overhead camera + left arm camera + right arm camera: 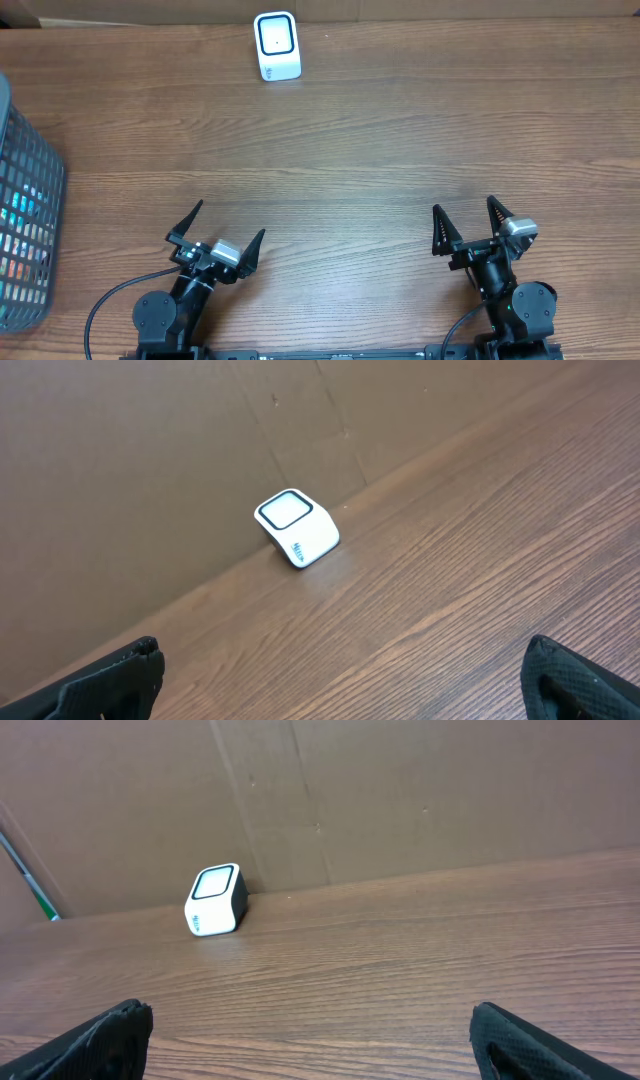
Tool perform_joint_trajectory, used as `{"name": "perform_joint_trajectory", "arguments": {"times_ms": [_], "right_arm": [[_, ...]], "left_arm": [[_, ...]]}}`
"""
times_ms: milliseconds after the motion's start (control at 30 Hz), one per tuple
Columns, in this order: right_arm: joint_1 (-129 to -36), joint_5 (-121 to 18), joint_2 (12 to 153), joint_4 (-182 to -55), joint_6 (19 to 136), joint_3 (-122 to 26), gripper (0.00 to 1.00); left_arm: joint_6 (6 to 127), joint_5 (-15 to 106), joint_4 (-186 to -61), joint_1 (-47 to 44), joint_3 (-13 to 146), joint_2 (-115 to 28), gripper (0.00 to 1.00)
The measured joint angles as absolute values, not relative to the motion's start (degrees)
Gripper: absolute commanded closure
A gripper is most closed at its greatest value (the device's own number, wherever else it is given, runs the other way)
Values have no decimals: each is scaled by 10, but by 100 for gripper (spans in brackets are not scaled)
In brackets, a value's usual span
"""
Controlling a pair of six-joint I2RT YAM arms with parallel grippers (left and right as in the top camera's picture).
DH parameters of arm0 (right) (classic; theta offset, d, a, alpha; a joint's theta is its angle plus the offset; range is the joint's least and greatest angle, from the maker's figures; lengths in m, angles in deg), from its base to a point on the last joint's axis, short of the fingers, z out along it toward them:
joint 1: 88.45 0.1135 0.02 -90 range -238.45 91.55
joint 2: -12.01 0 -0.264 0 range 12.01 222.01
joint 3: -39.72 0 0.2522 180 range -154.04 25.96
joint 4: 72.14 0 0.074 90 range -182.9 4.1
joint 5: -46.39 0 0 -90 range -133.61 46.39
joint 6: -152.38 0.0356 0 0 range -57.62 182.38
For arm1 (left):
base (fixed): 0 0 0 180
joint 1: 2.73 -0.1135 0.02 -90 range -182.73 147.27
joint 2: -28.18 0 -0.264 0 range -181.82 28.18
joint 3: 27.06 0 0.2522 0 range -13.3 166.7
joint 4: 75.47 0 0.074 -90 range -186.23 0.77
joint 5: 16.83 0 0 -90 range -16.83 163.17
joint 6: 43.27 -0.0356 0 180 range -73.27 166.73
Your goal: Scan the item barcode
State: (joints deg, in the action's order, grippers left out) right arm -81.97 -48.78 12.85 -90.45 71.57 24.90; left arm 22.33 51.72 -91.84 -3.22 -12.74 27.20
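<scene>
The wooden table (380,140) fills the frame. A dark mesh basket (35,170) sits at the left edge; coloured contents (15,212), possibly the items to scan, show through its wall. At the bottom, the left gripper (230,218) and right gripper (464,204) stand spread wide, holding nothing. The white scanner (276,45) stands at upper centre, at the table's far edge.

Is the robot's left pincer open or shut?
Open. The left pincer has its two fingers spread wide apart, with nothing between them.
</scene>
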Motion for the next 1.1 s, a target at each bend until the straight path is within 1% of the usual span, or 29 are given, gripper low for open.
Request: {"name": "perform_joint_trajectory", "arguments": {"times_ms": [767, 1100], "right_arm": [[-820, -488, 129, -905, 716, 249, 0], [-820, -488, 129, -905, 716, 249, 0]], "left_arm": [[224, 517, -918, -32, -127, 272, 0], [303, 515, -914, -32, -127, 272, 0]]}}
